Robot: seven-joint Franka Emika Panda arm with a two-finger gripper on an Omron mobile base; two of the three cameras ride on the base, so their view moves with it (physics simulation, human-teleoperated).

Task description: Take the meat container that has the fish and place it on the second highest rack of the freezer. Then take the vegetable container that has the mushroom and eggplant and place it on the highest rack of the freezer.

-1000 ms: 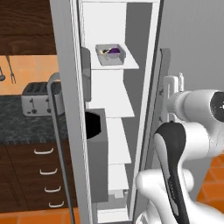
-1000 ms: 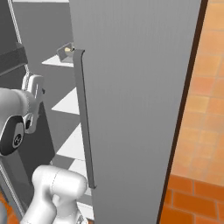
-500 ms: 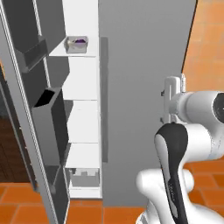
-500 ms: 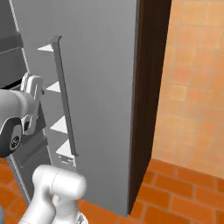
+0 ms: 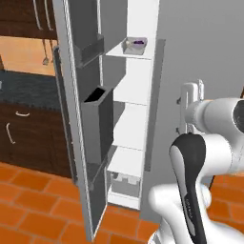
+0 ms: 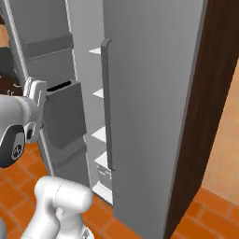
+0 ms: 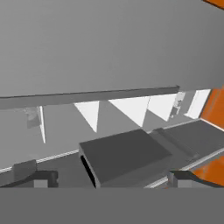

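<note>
Jaws spread, empty. Tray point(image 5: 134, 45) with eggplant sits on a freezer point(image 5: 136, 109) rack. Risk: arm close to the open door point(image 5: 88, 124); a swing could clip its bins.

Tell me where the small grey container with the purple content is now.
In the left base view, the small grey container sits on the highest white shelf inside the open freezer, above the dark grey door bins.

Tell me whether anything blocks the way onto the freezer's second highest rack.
Nothing visible does. The freezer door is swung open, and the second highest rack is bare from its front edge inward. The container with purple contents sits a level up, on the highest rack.
</note>
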